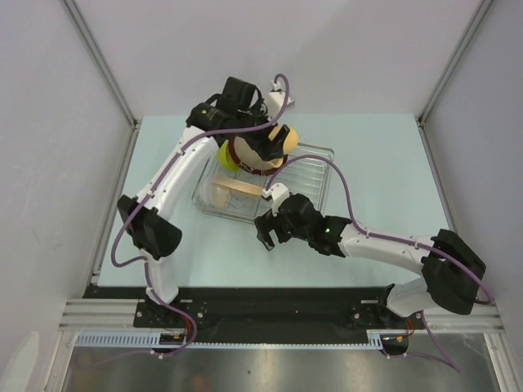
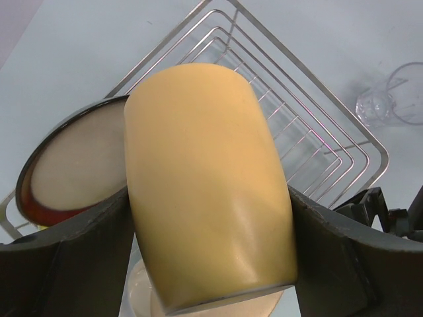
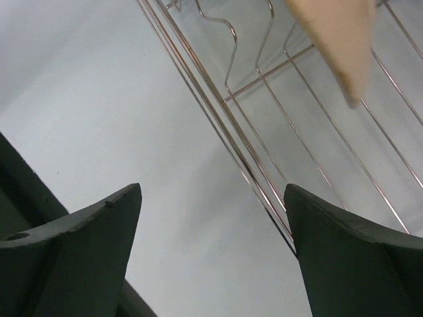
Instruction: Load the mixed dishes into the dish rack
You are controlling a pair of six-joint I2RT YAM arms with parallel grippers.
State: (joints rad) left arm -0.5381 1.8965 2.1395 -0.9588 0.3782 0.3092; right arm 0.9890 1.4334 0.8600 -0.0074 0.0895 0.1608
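Presently one glossy pale yellow mug [image 2: 198, 132] is clamped in the left hand [image 2: 210, 224] above one silver wire dish rack [image 2: 310, 74]; the right hand [image 3: 211, 198] stands wide, empty.

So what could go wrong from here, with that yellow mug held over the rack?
The mug is pinched by its smooth sides in the left gripper, so it might slip and drop onto the wire rack. It hangs right beside the red-rimmed plate and could knock it going down. The open right gripper sits by the rack's edge; a careless move might shove the rack.
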